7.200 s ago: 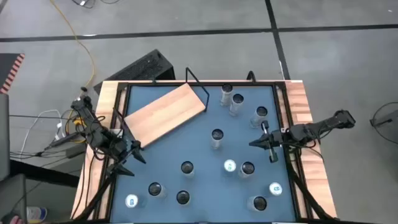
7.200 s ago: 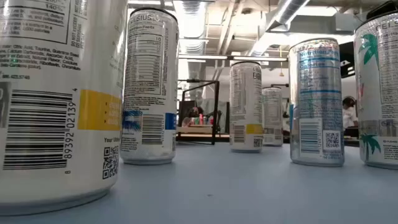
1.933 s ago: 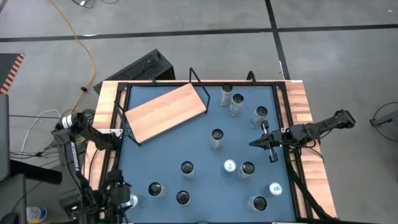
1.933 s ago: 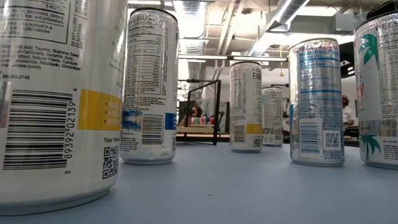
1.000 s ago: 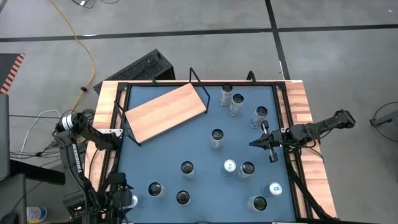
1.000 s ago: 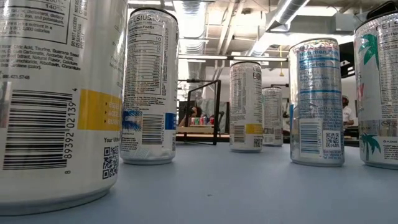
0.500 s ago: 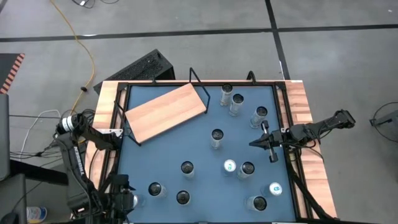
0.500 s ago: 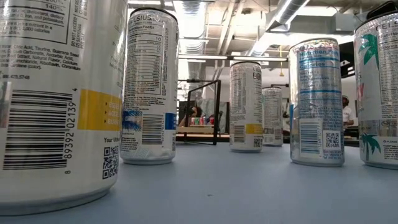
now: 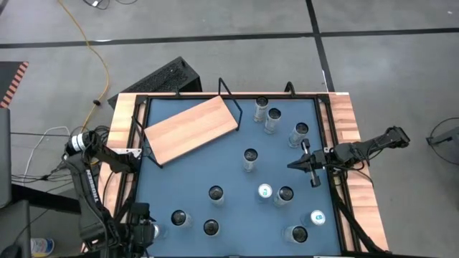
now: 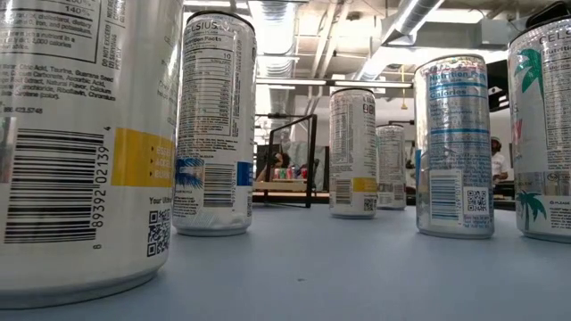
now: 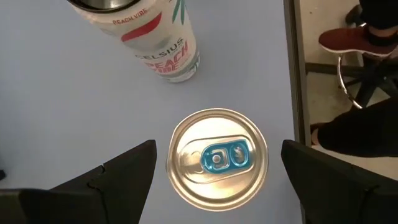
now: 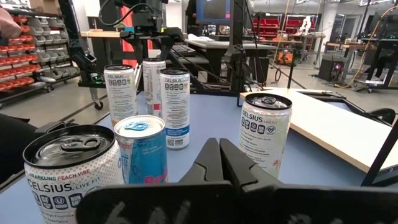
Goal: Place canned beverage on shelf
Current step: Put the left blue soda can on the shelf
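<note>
Scene: blue worktop [image 9: 215, 161] with about a dozen upright cans scattered over it, wooden edges left and right.
Shelf: shelf [image 9: 192, 130], a pale-wood board lying flat and angled at the far left of the worktop, black wire frame at its far-right end; no can on it.
Target can: blue-tab can [image 11: 217, 163] at the near-left corner of the worktop, upright; in the high view it is mostly hidden under the arm.
Left hand: left hand [image 9: 145, 233] at the near-left corner, directly above the blue-tab can; fingers [image 11: 127, 171] spread wide to either side of the can top, not touching it as far as the wrist view shows.
Left arm pose: reaches from the left edge toward the near side, wrist pointing down at a slant.
Right hand: right hand [image 9: 292, 165] hovers over the right part of the worktop, fingers pressed together, holding nothing; arm stretched in level from the right edge.
Left wrist only: peach-label can [image 11: 144, 31] just beside the blue-tab can; beyond the worktop edge, a person's red shoe [image 11: 347, 38] on a stool footring.
Right wrist only: white Celsius can [image 12: 265, 134] near the shelf edge, blue-and-pink can [image 12: 141, 151] and a peach can [image 12: 73, 165] close by; racks and benches behind.
Low view only: can labels and barcodes close up; shelf's wire frame [image 10: 291, 160] far back between cans; neither hand visible.
</note>
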`<state>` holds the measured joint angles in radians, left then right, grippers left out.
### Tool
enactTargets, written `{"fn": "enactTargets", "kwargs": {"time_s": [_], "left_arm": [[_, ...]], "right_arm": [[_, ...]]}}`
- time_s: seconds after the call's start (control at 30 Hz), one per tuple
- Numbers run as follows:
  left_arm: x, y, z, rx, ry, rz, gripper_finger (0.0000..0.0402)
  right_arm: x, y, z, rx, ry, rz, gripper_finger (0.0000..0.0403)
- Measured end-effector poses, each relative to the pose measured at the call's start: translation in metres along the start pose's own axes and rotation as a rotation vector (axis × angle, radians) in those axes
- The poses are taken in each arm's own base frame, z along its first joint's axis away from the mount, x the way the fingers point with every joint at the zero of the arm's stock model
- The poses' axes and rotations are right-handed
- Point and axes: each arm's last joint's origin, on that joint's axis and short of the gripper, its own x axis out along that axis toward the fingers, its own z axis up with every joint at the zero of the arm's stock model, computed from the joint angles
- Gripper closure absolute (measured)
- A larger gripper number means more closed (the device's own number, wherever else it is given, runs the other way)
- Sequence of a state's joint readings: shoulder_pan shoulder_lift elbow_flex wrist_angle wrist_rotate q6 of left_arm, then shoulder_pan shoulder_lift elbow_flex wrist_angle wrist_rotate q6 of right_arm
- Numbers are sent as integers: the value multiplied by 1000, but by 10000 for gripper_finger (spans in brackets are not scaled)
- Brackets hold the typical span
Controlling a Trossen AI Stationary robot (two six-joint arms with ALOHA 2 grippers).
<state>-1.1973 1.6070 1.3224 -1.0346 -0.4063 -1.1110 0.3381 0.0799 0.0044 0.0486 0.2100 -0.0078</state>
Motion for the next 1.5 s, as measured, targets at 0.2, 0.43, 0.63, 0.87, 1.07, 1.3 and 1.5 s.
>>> {"fn": "enactTargets", "kwargs": {"time_s": [0.2, 0.43, 0.63, 0.87, 1.07, 1.3, 1.5], "left_arm": [[5, 2, -1, 1, -11, 17, 68], [27, 7, -12, -13, 80, -21, 68], [28, 8, -11, 4, 45, -1, 68], [28, 7, -10, -17, 15, 5, 72], [30, 9, -6, -63, 21, 5, 145], [33, 14, 2, -178, 41, 11, 187], [27, 17, 18, -363, 68, 15, 187]], "right_arm": [[0, 0, 0, 0, 0, 0, 403], [0, 0, 0, 0, 0, 0, 403], [0, 0, 0, 0, 0, 0, 403], [0, 0, 0, 0, 0, 0, 403], [0, 0, 0, 0, 0, 0, 403], [0, 0, 0, 0, 0, 0, 403], [0, 0, 0, 0, 0, 0, 403]]}}
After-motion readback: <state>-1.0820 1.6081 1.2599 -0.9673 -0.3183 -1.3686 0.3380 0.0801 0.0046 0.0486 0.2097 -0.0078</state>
